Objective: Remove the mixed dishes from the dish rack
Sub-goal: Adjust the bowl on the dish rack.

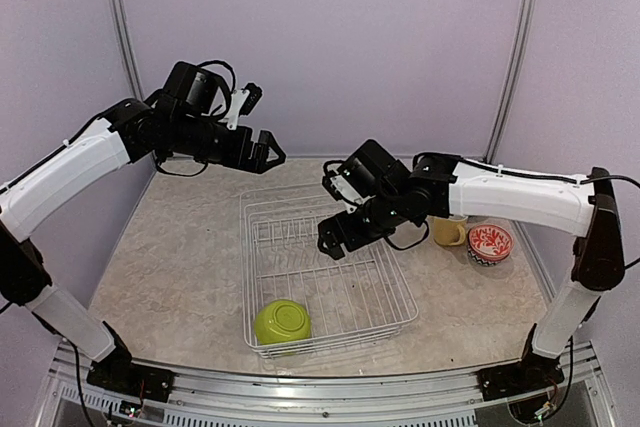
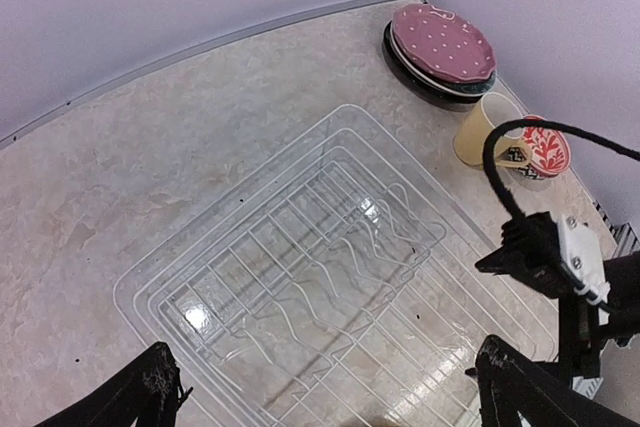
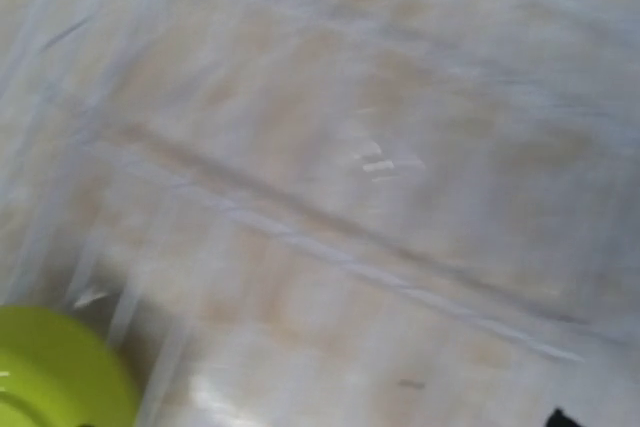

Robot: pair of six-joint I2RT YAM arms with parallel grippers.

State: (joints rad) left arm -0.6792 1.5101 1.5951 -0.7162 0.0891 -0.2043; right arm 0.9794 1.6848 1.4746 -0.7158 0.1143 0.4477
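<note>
The white wire dish rack (image 1: 245, 267) sits mid-table. A lime green bowl (image 1: 282, 322) lies upside down in its near left corner and shows blurred at the lower left of the right wrist view (image 3: 55, 372). My right gripper (image 1: 335, 237) hovers open over the rack's middle, holding nothing. My left gripper (image 1: 265, 152) hangs open and empty high above the rack's far left corner, and the rack (image 2: 330, 247) lies below its spread fingers (image 2: 140, 397). A pale yellow mug (image 1: 450, 232) and a red-white bowl (image 1: 490, 243) stand on the table right of the rack.
A pink dotted plate (image 2: 442, 44) tops a stack of plates at the far right corner, beyond the mug (image 2: 482, 132) and bowl (image 2: 545, 147). Lilac walls close the back and sides. The right arm's wrist (image 2: 560, 257) crosses the rack's right side.
</note>
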